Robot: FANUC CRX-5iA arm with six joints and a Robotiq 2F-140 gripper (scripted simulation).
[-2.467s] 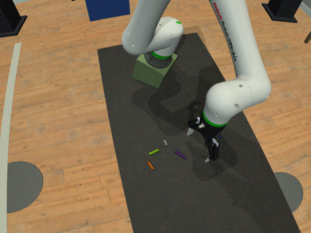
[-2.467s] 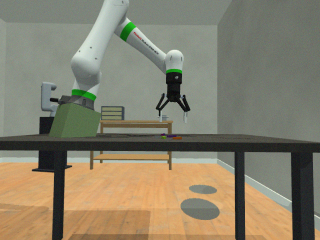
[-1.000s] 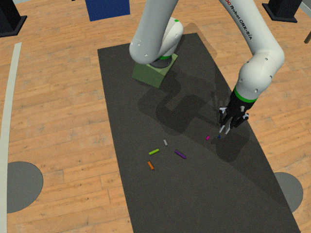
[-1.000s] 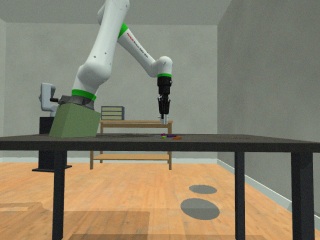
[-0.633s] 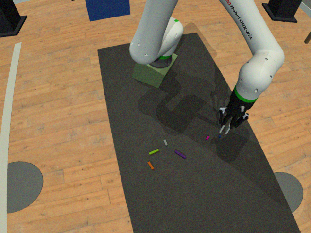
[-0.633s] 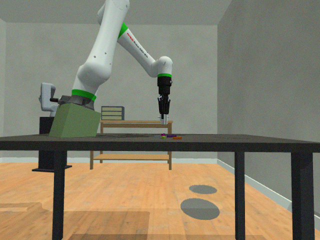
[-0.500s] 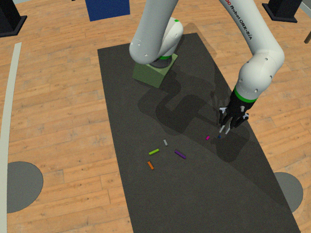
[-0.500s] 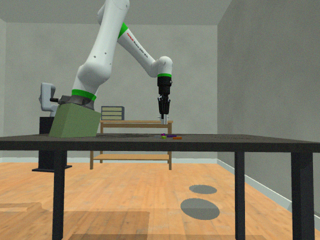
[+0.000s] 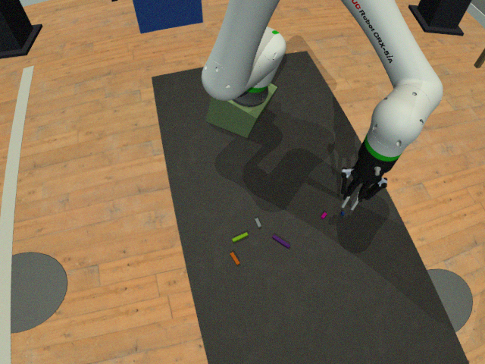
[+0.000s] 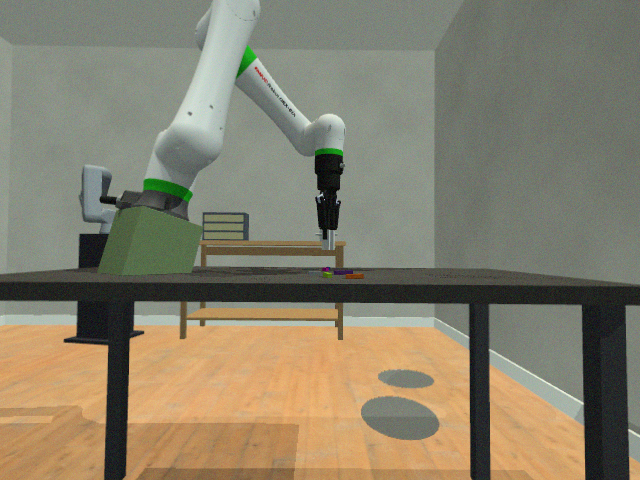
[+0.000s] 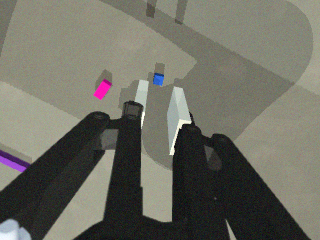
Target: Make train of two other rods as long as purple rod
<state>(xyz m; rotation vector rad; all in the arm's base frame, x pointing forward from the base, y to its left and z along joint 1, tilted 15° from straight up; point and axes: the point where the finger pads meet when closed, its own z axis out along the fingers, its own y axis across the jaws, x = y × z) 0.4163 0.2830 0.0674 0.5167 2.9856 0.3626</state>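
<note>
1. The gripper (image 9: 349, 205) is hanging above the dark table (image 9: 313, 305), its jaws standing narrowly parted and gripping nothing.
2. The blue rod (image 11: 158, 79) is lying on the table just beyond the fingertips, roughly in line with the gap.
3. The magenta rod (image 11: 102, 89) is sitting off to one side of the jaws, apart from the blue one.
4. The purple rod (image 9: 281, 241), grey rod (image 9: 258, 222), lime rod (image 9: 239, 236) and orange rod (image 9: 234, 258) are lying well away from the jaws, each separate.
</note>
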